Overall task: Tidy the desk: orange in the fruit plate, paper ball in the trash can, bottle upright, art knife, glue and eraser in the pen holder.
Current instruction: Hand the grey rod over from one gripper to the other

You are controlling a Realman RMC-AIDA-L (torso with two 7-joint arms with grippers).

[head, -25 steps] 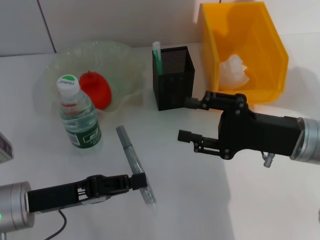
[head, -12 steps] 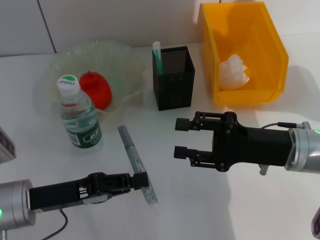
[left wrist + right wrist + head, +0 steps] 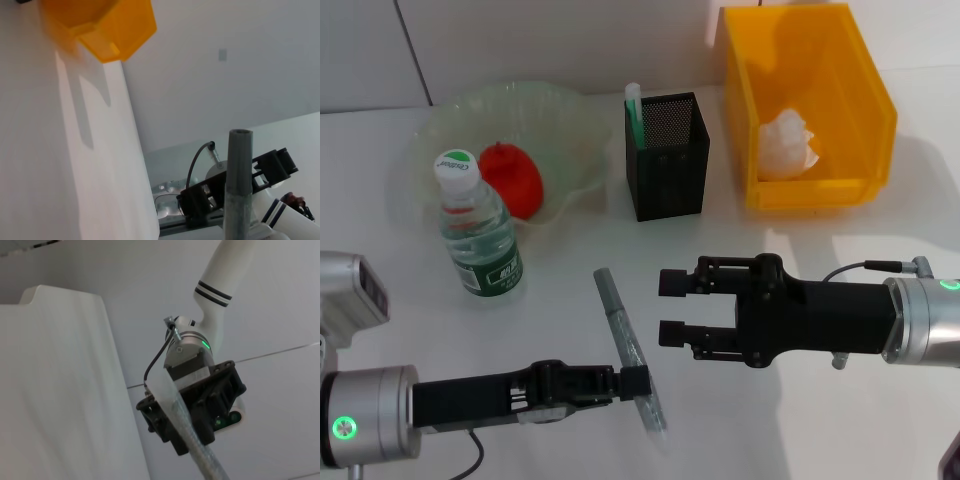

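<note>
Fingers of my left tool (image 3: 638, 381), lower centre, clamp a slim grey-silver art knife (image 3: 628, 345); my right tool (image 3: 672, 308), centre-right, hovers partly open, empty, above the white desk (image 3: 800, 420).

- A white table (image 3: 720, 420) fills most of the head view; its surface also shows as a pale slab in both wrist views.
- A white wall (image 3: 560, 40) runs along the table's far edge, with a thin dark seam slanting down it at the far left.
- A plain grey-white wall (image 3: 225, 75) fills the background of the left wrist view, bearing a small grey rectangular plate (image 3: 222, 54).
- Soft shadows lie on the table near its middle.
</note>
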